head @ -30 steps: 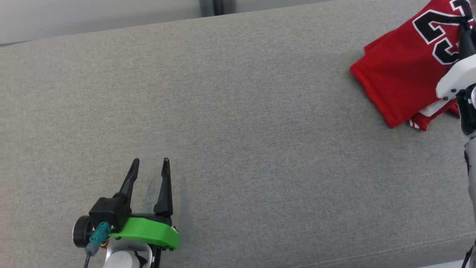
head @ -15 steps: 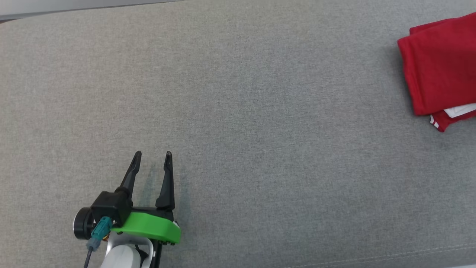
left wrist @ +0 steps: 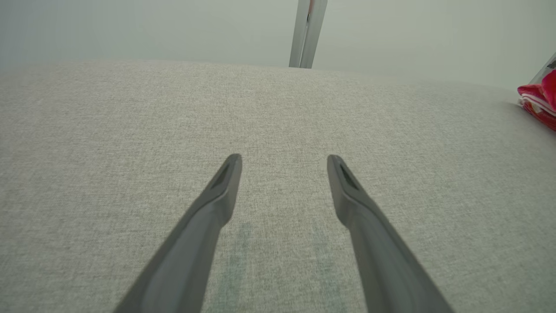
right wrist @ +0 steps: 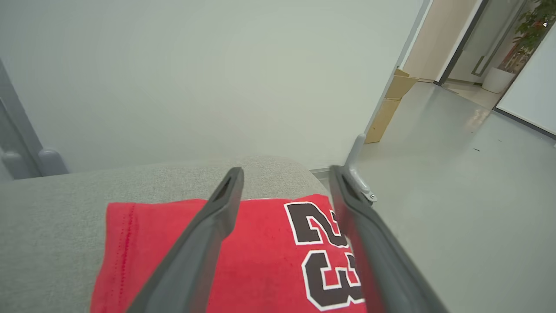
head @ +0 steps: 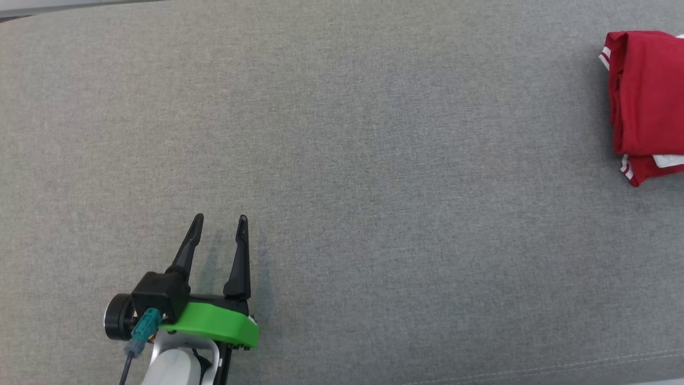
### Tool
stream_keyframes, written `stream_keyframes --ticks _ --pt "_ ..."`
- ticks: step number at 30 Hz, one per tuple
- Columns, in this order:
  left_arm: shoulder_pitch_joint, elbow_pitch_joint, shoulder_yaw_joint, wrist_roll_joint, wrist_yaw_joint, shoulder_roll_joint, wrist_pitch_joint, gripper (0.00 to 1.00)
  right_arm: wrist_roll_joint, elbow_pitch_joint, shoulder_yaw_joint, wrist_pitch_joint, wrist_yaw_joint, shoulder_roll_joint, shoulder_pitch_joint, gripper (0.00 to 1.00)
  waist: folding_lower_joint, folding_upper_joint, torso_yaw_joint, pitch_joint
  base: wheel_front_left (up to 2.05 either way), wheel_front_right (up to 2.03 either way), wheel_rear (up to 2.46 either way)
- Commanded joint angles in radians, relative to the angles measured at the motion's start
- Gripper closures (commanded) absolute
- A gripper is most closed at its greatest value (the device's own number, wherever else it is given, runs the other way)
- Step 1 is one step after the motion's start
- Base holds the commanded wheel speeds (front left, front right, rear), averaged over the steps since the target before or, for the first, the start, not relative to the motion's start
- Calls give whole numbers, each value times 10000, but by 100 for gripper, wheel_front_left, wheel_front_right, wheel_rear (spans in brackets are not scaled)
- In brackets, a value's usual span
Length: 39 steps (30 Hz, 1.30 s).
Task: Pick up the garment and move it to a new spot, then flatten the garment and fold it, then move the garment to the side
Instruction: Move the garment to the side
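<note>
Two sets of jaws stand spread, neither pinching anything. The right gripper [right wrist: 286, 174] has only just let go. A second ago it was clamped on the garment [right wrist: 269, 261]; now its fingers [right wrist: 206, 234] are parted above the red cloth, which lies loose under them. The left gripper [head: 220, 219] has stayed as it was, wide and idle low over bare counter [head: 374, 187], well apart from the cloth.

The garment lies folded at the counter's right end, near its rounded corner. With the release, the last step, moving it to the side, looks finished. What is left is probably only to draw the right arm clear without snagging the top layer.

The head camera has shifted too, so the garment's new place in that view is partly the camera's doing. There the right edge cuts the garment off, and a white strip [head: 668, 160] pokes out under its lower fold. In the right wrist view one finger covers part of the black number [right wrist: 315, 228], and I cannot tell whether the fingertips touch the cloth or hang just over it. The left wrist view catches a red-and-white sliver at the far right.
</note>
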Motion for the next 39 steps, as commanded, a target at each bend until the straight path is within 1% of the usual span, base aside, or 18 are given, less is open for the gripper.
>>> stream_keyframes --ticks 1,8,15,20,23,27,30,34,39 --pt "62 16 32 19 56 83 -30 0 107 9 256 -139 -15 138 -200 0 -1 -1 -99 -114 0 0 0" --pt "50 66 75 -19 79 182 -30 0 761 -281 2024 -389 -15 514 -180 0 -1 -1 -244 -615 0 0 0" --pt "-99 165 331 -189 185 172 -31 0 1705 -966 3918 -458 -15 993 474 0 -1 -1 -269 -1501 0 0 0" --pt "65 302 691 -411 303 55 -31 0 2278 -1428 4852 -470 -15 1544 1234 0 -1 -1 -294 -2052 0 0 0" --pt "283 438 892 -515 317 -17 -31 0 2660 -1753 5204 -502 -15 1917 1872 0 -1 -1 -253 -2359 0 0 0" --pt "582 402 1217 -545 174 -129 -31 0 3010 -2175 5655 -557 -15 2364 2797 0 -1 -1 -216 -2655 0 0 0" --pt "816 400 1525 -502 165 -211 -31 0 3267 -2496 5677 -585 -15 2590 3560 0 -1 -1 -173 -2852 0 0 0" --pt "1202 290 1861 -428 21 -319 -29 0 3231 -3105 5759 -583 -15 2834 4418 0 -1 -1 -166 -3026 0 0 0" --pt "1625 280 2192 -257 26 -448 -29 0 3369 -3843 5715 -585 -15 2951 5362 0 -1 -1 -107 -3155 0 0 0"
